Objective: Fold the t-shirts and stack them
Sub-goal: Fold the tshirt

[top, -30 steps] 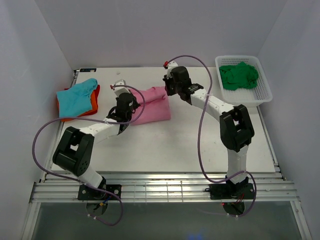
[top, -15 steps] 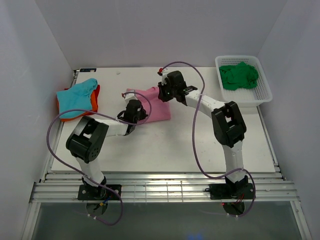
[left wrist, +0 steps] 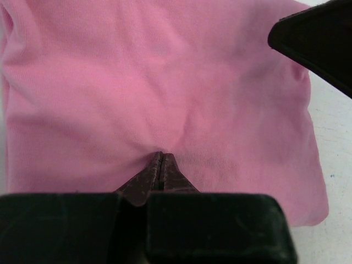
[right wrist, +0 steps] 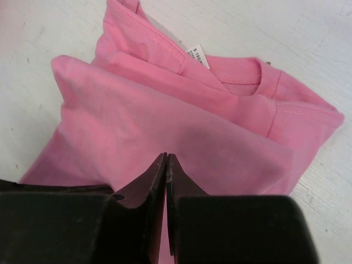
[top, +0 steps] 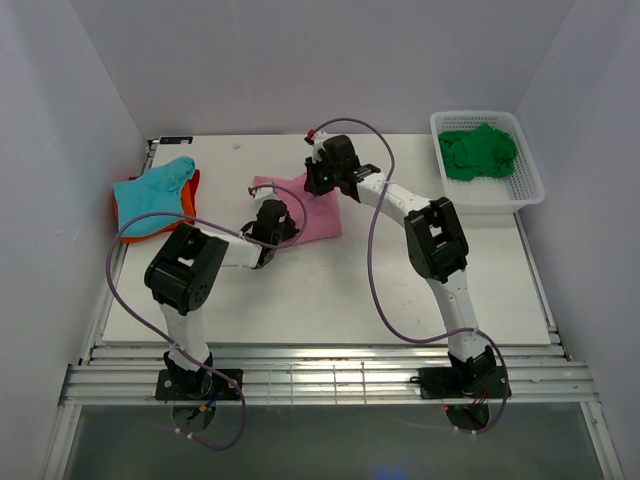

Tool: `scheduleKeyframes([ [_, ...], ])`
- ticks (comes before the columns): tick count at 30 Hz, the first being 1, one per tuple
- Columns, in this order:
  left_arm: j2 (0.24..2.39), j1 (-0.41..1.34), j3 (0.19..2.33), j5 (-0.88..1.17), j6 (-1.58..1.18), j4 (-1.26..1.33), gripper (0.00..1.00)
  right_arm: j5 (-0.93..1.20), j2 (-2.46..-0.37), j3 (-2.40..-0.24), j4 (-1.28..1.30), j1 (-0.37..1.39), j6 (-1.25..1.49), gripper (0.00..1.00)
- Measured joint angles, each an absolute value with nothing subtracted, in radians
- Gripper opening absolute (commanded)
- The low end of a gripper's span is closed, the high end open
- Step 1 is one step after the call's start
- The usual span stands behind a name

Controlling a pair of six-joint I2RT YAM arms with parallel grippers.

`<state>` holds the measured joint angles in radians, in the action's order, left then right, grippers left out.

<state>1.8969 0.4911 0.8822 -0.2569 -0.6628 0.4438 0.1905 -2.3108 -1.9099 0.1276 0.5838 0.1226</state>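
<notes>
So the pink t-shirt point(top: 322, 215) sits folded into a chunky rectangle mid-bench, toward the back. In the right wrist view you can see its layers, the ribbed collar and a small white neck label point(right wrist: 197, 55). The left end effector point(left wrist: 160, 164) has its fingers pressed together, tips down on the near-left part of the shirt, where the cloth puckers a bit. The right end effector point(right wrist: 166, 164) is pressed together too, just above the far part of the shirt. I can't tell whether the left one has cloth caught.

Compared to a second ago, the right one has come down and moved left above the shirt, and the left arm's elbow has swung in closer.

Count: four tees. One pink, one teal point(top: 155, 190) lying on one orange point(top: 189, 200) at the bench point(top: 350, 290) left side, and one dark green point(top: 478, 152) in the single white basket point(top: 530, 195) on the right.
</notes>
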Motion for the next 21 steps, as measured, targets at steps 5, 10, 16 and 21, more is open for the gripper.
scheduleKeyframes([
  [5,1.881,0.513,0.839,-0.268,-0.664,0.480,0.00,0.189,-2.345,-1.920,0.129,0.584,0.138,0.08],
  [10,1.803,0.598,0.730,-0.297,-0.680,0.501,0.00,0.167,-2.295,-1.764,0.102,0.584,0.148,0.08],
  [16,1.661,0.734,0.562,-0.333,-0.749,0.498,0.00,0.141,-2.141,-1.554,0.089,0.586,0.150,0.08],
  [21,1.539,0.809,0.463,-0.382,-0.820,0.435,0.00,0.126,-2.007,-1.427,0.030,0.590,0.154,0.08],
])
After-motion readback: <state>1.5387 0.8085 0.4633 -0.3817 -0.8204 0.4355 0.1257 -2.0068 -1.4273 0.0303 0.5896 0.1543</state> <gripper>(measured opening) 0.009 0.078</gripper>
